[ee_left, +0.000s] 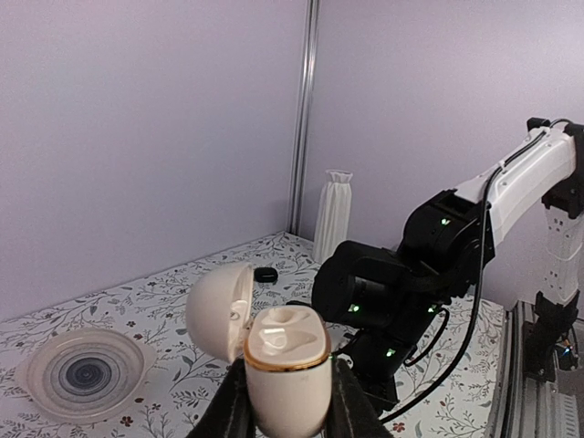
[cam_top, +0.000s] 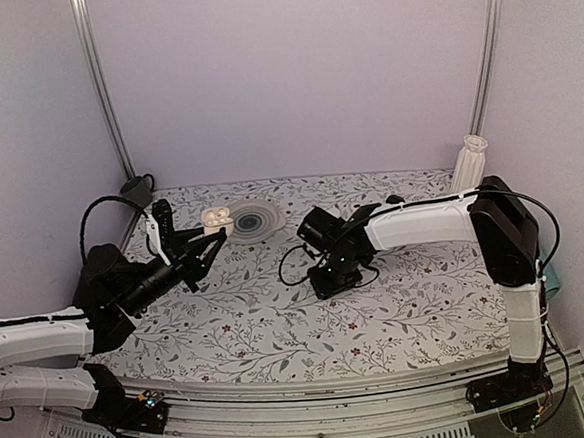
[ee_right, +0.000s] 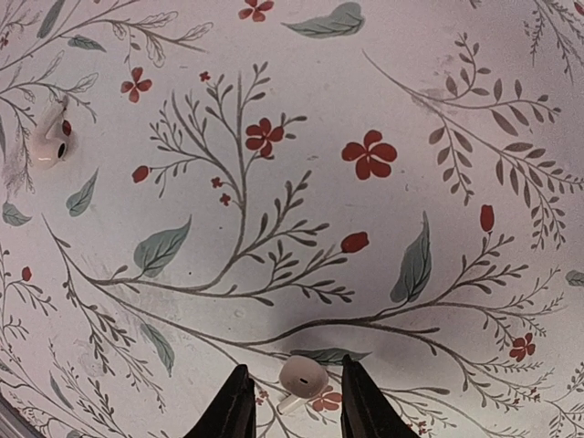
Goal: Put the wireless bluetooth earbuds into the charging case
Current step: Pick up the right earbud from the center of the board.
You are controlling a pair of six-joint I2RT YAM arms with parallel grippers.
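Left gripper (ee_left: 287, 397) clenched on glossy white pebble-shaped case (ee_left: 285, 351), lid open. Right gripper (ee_right: 298, 401) unclenched, small white earbud (ee_right: 303, 374) between fingers (ee_right: 233, 411).

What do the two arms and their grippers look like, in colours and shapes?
The left arm and right arm have white shells, black joints and loose black cables. Small green lights glow on the right arm's black wrist. The left gripper and right gripper have slim black fingers.
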